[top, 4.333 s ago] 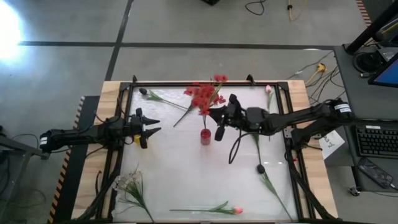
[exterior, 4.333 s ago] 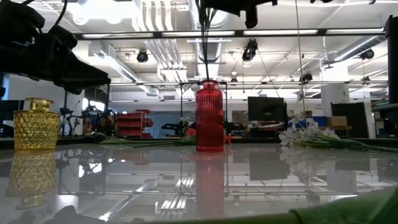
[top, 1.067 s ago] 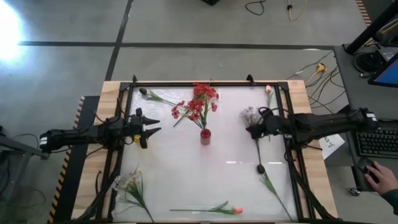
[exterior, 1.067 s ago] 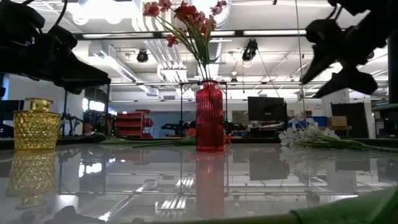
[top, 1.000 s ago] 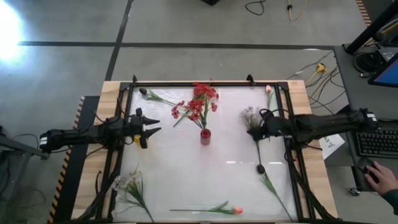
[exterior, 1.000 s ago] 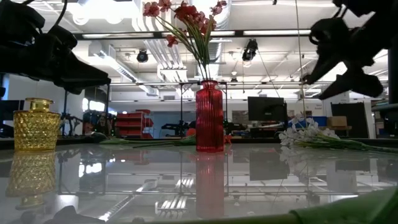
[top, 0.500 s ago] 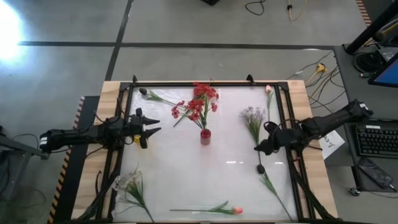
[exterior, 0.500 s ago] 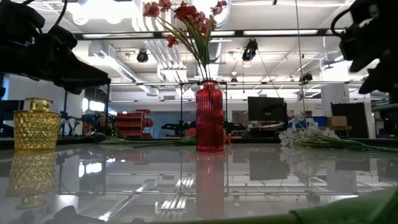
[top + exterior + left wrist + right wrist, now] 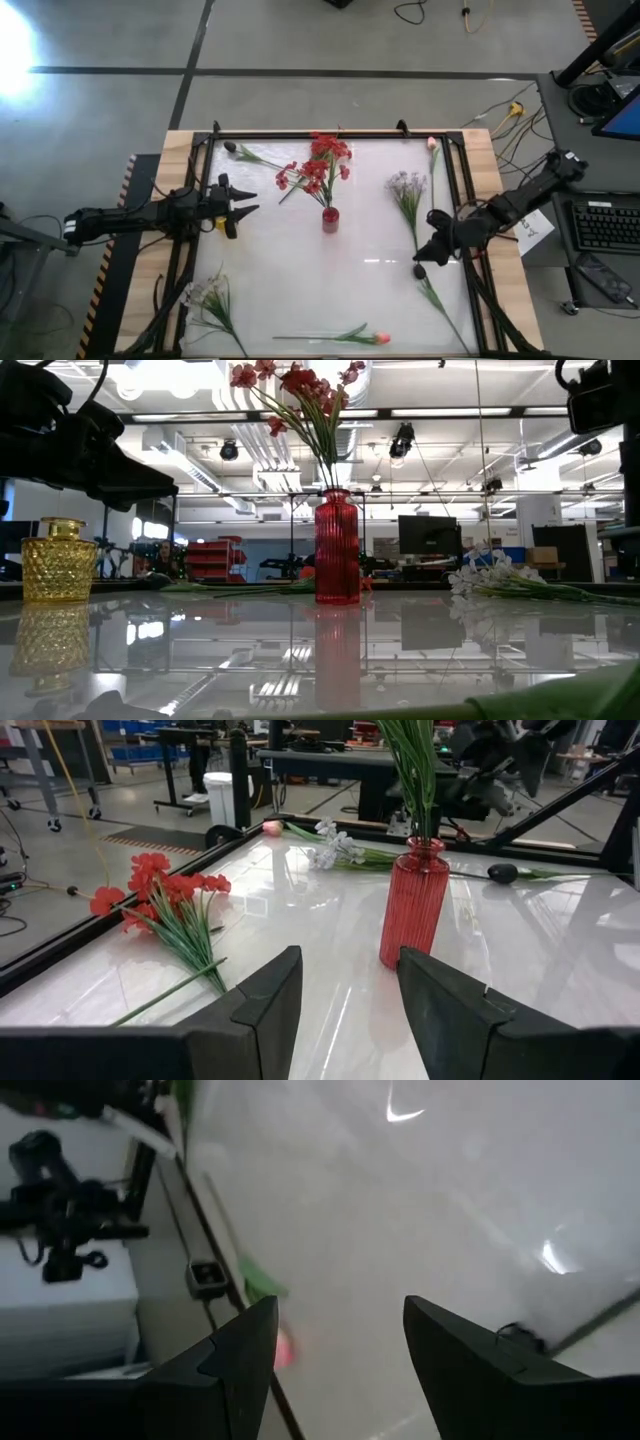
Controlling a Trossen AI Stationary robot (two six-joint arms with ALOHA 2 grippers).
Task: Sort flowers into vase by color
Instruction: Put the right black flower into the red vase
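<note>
Flowers lie scattered over the white surface (image 9: 300, 280): a white spray (image 9: 205, 298) at about 8 o'clock in the high view, a dark bud (image 9: 231, 147) on a long stem at 11 o'clock, and a pink bud (image 9: 381, 339) along the near edge at 6 o'clock. At 9 o'clock the left gripper (image 9: 243, 203) hangs over the surface's left side with its jaws spread and nothing between them, a small yellow vase (image 9: 58, 561) just beside it. Near the centre stands the red vase (image 9: 330, 218), upright, holding a red spray (image 9: 322, 165); a second red spray (image 9: 165, 900) lies on the surface beside it. At 2 o'clock lie a pale spray (image 9: 404, 187) and another pink bud (image 9: 432, 143). At 3 o'clock the right gripper (image 9: 428, 253) hangs just above another dark bud (image 9: 419, 271), jaws spread and empty.
</note>
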